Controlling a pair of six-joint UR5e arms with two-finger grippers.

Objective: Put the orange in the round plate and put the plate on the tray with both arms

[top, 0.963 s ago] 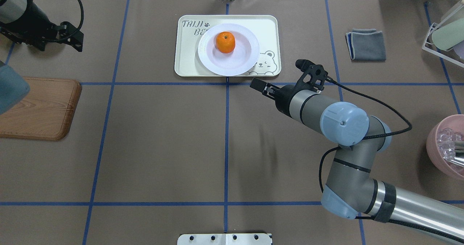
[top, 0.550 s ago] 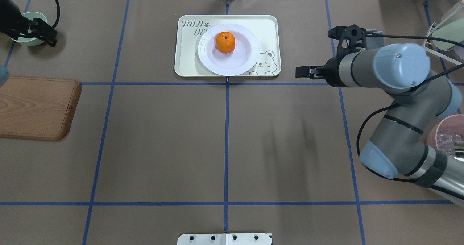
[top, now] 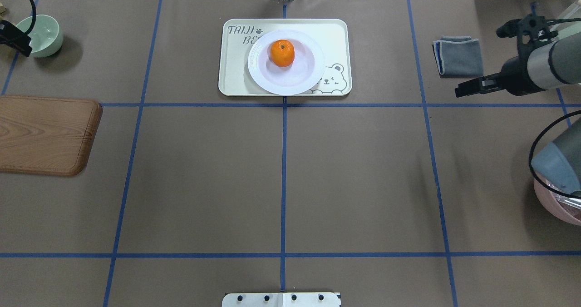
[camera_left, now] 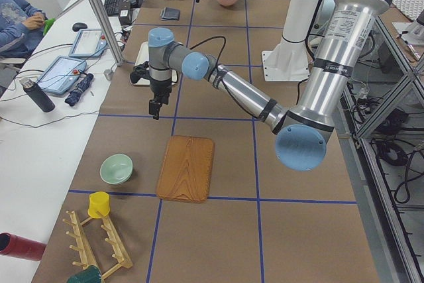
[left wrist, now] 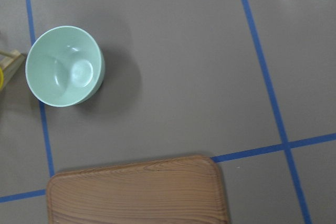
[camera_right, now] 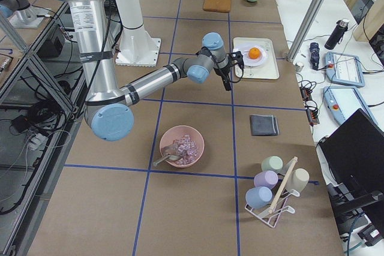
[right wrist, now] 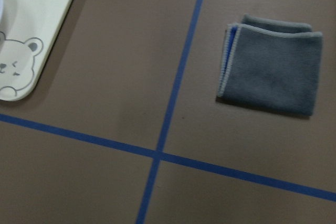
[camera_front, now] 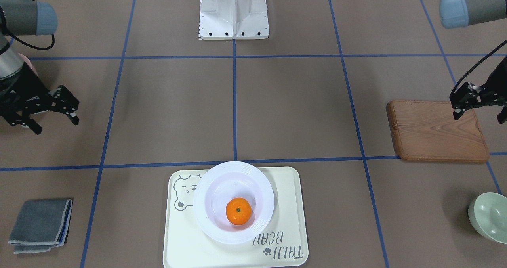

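Note:
The orange [top: 282, 53] [camera_front: 239, 211] lies in the sunken centre of the white round plate [top: 290, 83] [camera_front: 210, 188]. The plate rests on the cream bear tray [top: 231, 80] [camera_front: 178, 240] at the table's far middle. My right gripper [camera_front: 55, 125] [top: 459, 92] hangs open and empty well off to the right of the tray, near the grey cloth. My left gripper [camera_front: 479, 117] is open and empty above the wooden board's far edge; only its tip [top: 13, 43] shows in the overhead view. Neither gripper touches plate or tray.
A brown wooden board [top: 45, 134] and a pale green bowl [top: 41, 34] lie at the left. The folded grey cloth [top: 458, 57], a pink bowl [top: 558, 202] and a cup rack [camera_right: 276, 190] sit on the right.
My right arm has swung from the tray's near right corner far out to the right. The left gripper has drawn back off the left edge, uncovering the green bowl. Plate and orange stayed put.

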